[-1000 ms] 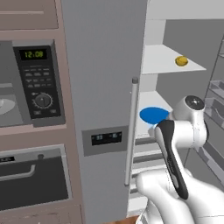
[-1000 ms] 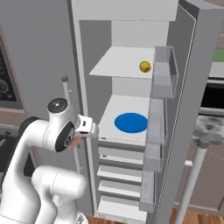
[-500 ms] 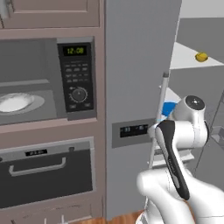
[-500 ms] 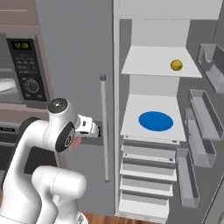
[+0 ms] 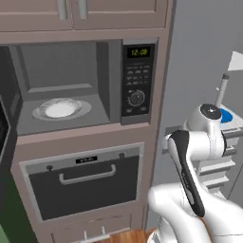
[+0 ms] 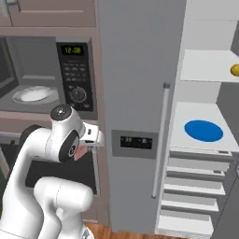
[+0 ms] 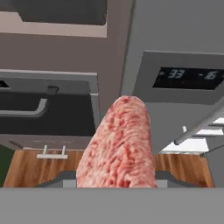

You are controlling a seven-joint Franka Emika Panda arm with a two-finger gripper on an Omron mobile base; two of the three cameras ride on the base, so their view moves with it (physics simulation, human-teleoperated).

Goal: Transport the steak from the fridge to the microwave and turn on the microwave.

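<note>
The end effector (image 6: 84,150) is clamped on the steak (image 7: 119,146), a mottled pink, rounded slab held before the fridge (image 6: 140,93) door. The hand view reveals its marbled grain; the base views show the microwave (image 5: 71,85) open, its smooth glass turntable (image 5: 59,108) round.
</note>
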